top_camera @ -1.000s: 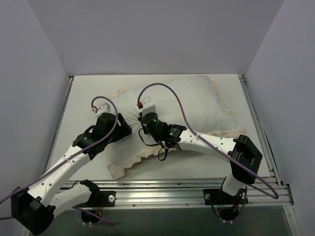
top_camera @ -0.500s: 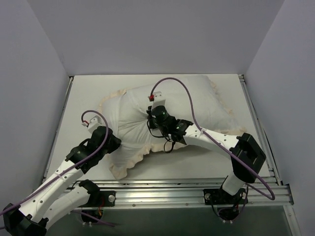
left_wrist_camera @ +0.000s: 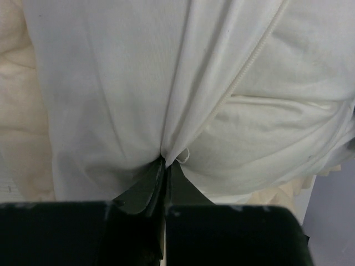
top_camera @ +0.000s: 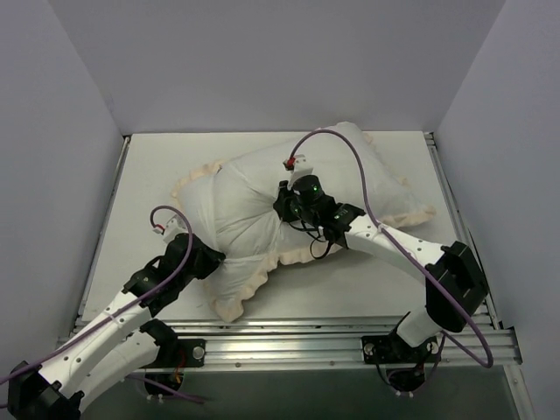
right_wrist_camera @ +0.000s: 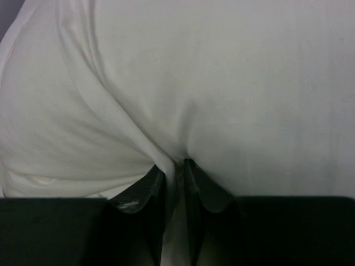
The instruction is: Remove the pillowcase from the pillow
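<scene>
The pillowcase (top_camera: 249,206), pale cream face up with a ruffled cream frill (top_camera: 254,278) along its edges, lies plump and skewed across the middle of the tabletop (top_camera: 149,188). It is pinched into deep creases at two spots. The pillow inside is hidden.

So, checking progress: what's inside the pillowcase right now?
The pillowcase bulges full, so something plump fills it, presumably the pillow. Its fabric covers that filling; no bare pillow plainly shows.
</scene>
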`<state>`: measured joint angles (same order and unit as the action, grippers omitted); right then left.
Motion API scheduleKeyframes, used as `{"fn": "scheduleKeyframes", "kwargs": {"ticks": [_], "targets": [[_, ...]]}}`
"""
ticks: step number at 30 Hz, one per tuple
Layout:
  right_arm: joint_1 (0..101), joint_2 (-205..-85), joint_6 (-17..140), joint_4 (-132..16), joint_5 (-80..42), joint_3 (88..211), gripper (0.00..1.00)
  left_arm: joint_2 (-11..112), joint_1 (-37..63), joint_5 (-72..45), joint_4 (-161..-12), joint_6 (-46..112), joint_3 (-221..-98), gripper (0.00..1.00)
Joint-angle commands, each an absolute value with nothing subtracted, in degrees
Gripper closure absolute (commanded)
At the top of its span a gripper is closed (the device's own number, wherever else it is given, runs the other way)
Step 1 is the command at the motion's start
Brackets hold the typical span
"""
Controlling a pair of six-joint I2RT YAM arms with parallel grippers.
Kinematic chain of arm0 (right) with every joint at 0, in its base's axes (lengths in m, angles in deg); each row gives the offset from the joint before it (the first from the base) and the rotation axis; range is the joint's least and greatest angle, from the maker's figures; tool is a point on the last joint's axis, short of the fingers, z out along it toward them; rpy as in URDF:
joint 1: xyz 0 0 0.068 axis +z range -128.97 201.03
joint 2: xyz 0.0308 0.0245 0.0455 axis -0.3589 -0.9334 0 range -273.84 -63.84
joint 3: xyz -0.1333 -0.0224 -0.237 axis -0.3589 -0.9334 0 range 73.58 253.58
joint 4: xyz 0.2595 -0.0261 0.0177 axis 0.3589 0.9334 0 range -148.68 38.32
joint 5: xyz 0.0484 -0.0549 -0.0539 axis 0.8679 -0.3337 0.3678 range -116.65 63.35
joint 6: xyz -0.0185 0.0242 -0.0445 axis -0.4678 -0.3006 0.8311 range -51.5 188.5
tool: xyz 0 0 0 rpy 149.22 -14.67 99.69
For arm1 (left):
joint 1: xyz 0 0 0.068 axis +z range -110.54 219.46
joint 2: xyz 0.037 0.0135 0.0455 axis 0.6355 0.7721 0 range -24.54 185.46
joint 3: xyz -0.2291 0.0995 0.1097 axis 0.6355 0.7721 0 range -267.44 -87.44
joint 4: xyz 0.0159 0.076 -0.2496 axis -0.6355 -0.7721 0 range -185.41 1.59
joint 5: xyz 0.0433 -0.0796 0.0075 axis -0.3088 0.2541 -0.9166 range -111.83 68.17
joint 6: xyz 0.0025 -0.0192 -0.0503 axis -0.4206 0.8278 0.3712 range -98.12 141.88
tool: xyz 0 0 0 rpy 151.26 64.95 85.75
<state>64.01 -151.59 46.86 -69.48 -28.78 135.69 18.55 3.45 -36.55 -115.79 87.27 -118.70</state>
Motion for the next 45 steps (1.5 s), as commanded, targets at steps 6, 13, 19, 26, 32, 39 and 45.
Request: {"fn": "scheduleKeyframes", "kwargs": {"ticks": [6, 13, 19, 26, 32, 39, 45], "targets": [[75.3, -144.3, 55.2, -65.4, -37.9, 136.2, 0.51, 27.0, 3.1, -34.1, -112.1, 81.1, -117.4, 0.98], [82.6, -141.3, 57.7, -67.3, -37.9, 136.8, 0.37, 24.2, 2.9, -34.6, -111.4, 80.3, -116.9, 0.98], [85.3, -145.0, 59.9, -69.9, -36.4, 136.3, 0.34, 20.2, 2.9, -34.9, -113.1, 80.9, -115.5, 0.98], [85.1, -151.5, 61.0, -74.2, -40.9, 132.9, 0.19, 18.3, 2.8, -34.2, -113.4, 81.4, -114.3, 0.98], [84.0, -156.5, 62.5, -74.3, -46.2, 131.6, 0.02, 17.5, 2.8, -34.0, -113.7, 81.4, -113.4, 0.98], [83.0, -162.5, 63.7, -73.4, -44.1, 131.2, 0.0, 17.4, 2.8, -34.1, -113.1, 81.4, -112.7, 0.98], [83.3, -168.0, 63.7, -71.5, -37.6, 133.3, 0.0, 18.6, 2.8, -34.1, -112.4, 81.0, -112.6, 0.98]]}}
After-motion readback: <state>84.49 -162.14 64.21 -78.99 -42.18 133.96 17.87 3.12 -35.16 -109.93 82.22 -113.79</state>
